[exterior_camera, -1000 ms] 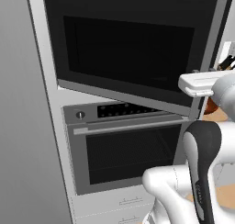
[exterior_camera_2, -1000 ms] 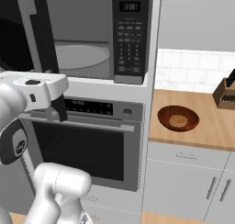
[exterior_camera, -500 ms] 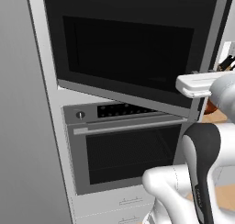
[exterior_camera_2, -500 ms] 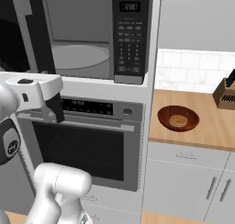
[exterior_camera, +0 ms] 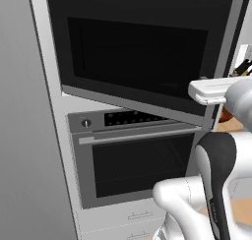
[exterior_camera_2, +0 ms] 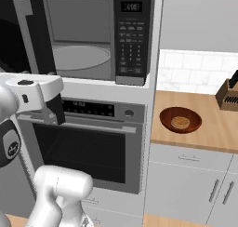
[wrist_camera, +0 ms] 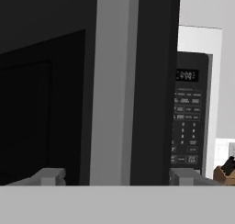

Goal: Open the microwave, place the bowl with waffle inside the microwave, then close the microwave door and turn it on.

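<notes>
One microwave (exterior_camera_2: pixel 93 35), its single door (exterior_camera: pixel 142 57) swung open, sits above one steel-fronted oven (exterior_camera_2: pixel 88 147). One wooden bowl (exterior_camera_2: pixel 180 120) holding one waffle (exterior_camera_2: pixel 180 123) and one knife block (exterior_camera_2: pixel 228 93) stand on the countertop (exterior_camera_2: pixel 214 133).

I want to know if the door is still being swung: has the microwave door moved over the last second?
Yes, slightly. In the right base view the microwave door has swung further open, its handle sliding left, away from the fixed keypad panel.
</notes>
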